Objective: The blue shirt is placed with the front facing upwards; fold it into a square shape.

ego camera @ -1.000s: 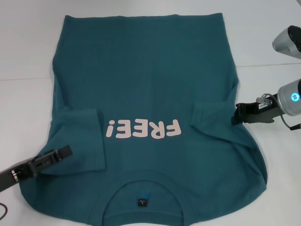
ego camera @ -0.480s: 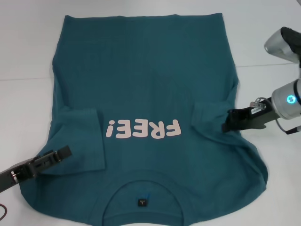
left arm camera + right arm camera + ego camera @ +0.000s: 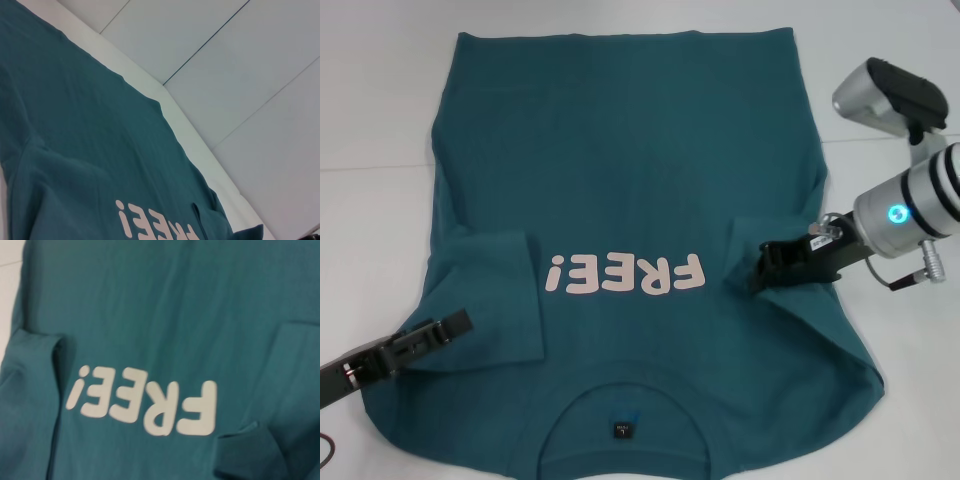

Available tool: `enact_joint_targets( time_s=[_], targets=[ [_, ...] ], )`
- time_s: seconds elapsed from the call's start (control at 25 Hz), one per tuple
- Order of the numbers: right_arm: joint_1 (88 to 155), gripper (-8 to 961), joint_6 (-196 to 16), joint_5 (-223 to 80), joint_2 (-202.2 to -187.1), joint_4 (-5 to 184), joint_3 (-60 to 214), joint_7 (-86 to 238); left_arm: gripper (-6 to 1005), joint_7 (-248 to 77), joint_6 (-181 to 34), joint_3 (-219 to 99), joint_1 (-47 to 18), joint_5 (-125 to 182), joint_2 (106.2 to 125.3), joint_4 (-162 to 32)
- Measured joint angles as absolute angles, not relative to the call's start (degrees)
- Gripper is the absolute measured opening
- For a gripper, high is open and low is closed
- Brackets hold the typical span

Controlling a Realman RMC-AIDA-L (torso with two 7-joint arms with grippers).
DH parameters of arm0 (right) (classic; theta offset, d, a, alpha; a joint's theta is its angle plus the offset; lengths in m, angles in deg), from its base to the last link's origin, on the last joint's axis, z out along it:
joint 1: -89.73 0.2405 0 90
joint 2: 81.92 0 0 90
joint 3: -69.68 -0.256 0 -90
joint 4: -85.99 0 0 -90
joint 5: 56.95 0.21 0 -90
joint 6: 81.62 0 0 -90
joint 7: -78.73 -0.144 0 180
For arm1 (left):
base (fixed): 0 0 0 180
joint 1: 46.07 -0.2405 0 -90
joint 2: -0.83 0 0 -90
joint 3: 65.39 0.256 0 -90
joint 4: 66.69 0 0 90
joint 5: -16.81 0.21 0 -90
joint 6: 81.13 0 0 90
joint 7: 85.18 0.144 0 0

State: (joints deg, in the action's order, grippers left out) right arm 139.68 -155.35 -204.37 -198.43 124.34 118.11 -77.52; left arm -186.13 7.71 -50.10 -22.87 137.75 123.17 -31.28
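Blue shirt (image 3: 630,170) spread front-up across middle of white desk (image 3: 375,110), collar (image 3: 623,405) at near edge toward robot, hem at far edge. Pale pink "FREE!" lettering (image 3: 624,274) on chest, reading upside down in head view. Small dark neck label (image 3: 623,430) inside collar. Both short sleeves already folded inward onto body: left sleeve (image 3: 485,290) lying flat beside the "!", right sleeve (image 3: 760,255) lying beside the "F", its fold raised into a slight ridge. Some wrinkling along right side of shirt near the shoulder.

Right gripper (image 3: 760,273) low over shirt at folded right sleeve, tip on or just above the cloth, contact unclear. Jaws pointing toward the lettering; together. Silver right arm (image 3: 910,205) with lit blue ring reaching in from right side over desk edge.

Left gripper (image 3: 455,322) over left shoulder area of shirt, near folded left sleeve edge, dark body running off lower left corner. Jaws there: apart or together, cannot tell.

Right wrist view: lettering (image 3: 145,405) large, both sleeve folds at its sides. Left wrist view: shirt body (image 3: 75,130) on desk, lettering partly cut off, pale panelled surface (image 3: 240,75) behind.
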Motion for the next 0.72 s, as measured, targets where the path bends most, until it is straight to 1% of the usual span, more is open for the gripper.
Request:
enact_joint_targets(
  time_s=[0.32, 0.48, 0.6, 0.72],
  targets=[
    [140.08, 14, -155.48, -204.49, -198.8, 123.99, 119.99, -77.43, 950, -186.17, 7.57, -50.1, -22.87, 137.75, 123.09, -31.28],
    [139.85, 14, -157.16, -204.99, -198.35, 123.91, 120.12, -77.17, 950, -186.17, 7.55, -50.1, -22.87, 137.75, 123.09, -31.28],
    [139.57, 39, -158.46, -205.05, -197.89, 123.87, 120.13, -76.23, 949, -186.17, 7.55, -50.1, -22.87, 137.75, 123.08, -31.28],
    [139.42, 64, -158.68, -204.98, -197.78, 123.87, 120.1, -75.43, 949, -186.17, 7.55, -50.1, -22.86, 137.75, 123.08, -31.28]
  ],
)
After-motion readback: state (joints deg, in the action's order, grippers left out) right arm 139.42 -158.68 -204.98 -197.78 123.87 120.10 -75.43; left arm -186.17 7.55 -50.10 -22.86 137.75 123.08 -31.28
